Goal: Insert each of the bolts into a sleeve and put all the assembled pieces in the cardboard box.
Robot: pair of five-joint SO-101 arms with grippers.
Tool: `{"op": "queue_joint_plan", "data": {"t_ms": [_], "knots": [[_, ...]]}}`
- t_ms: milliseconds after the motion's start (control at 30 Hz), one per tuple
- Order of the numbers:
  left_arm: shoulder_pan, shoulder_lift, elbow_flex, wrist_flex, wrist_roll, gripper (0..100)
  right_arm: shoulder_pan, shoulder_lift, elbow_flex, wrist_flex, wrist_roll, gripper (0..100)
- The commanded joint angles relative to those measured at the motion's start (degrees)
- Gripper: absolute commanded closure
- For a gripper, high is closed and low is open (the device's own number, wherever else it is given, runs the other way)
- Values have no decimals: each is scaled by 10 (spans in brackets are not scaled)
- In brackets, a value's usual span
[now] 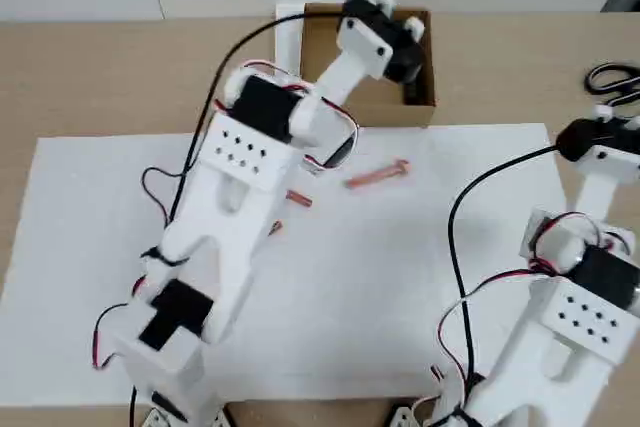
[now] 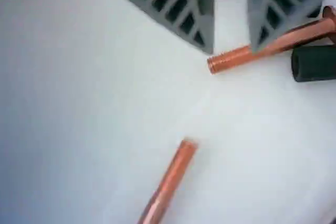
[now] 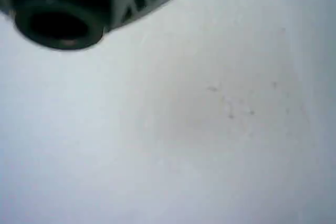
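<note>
Left tool (image 2: 232,43): ribbed grey fingers (image 2: 173,3) over threaded copper bolt (image 2: 231,60).

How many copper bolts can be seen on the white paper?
3. One copper-coloured metal bolt lies uncovered on the white paper sheet; two more show partly beside an arm. Others may be hidden under it.
</note>
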State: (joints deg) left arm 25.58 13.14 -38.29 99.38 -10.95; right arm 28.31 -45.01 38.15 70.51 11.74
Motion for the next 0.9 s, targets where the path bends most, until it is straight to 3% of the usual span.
{"op": "queue_joint_plan", "data": {"t_ms": [0, 300, 433, 500, 867], "knots": [[-2, -64, -15, 11, 15, 964, 2, -18, -3, 5, 4, 995], [0, -7, 111, -25, -11, 947, 2, -18, 11, 4, 4, 995], [1, 67, 116, -42, -69, 810, 3, -18, 20, 2, 4, 995], [-1, 101, 105, -59, -98, 768, 5, -18, 20, 0, 5, 995], [3, 260, -76, -79, -150, 769, 7, -18, 18, 3, 5, 995]]}}
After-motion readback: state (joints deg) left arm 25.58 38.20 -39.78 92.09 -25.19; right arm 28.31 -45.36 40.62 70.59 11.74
